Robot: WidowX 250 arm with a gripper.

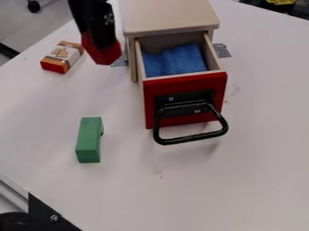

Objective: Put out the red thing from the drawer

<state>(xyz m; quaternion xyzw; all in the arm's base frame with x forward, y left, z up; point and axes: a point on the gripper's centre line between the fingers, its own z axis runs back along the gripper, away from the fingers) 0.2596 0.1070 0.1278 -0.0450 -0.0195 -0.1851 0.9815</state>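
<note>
The largest item before me is the white table (253,171). The wooden cabinet (172,17) stands on it, directly behind the drawer (217,88), which serves as reference for all positions below. The drawer is pulled out of the cabinet; its front panel is red, its side walls pale wood.

The black gripper (100,34) is located left of the drawer, toward the rear, pointing down. Its jaws are closed on the red thing – the part is clamped at the lower end. The black handle (192,138) is mounted on the drawer's front panel and projects forward. The blue cloth (175,61) lies inside the drawer, with folds on its upper surface.

The green block (89,140) rests on the table, left of the drawer and nearer to me, with a recess in its right side. The small box (62,57), orange, white and red, lies farther left of the drawer, beyond the gripper. The red thing (104,54) is outside the drawer, to its left – its underside does not touch the table.
</note>
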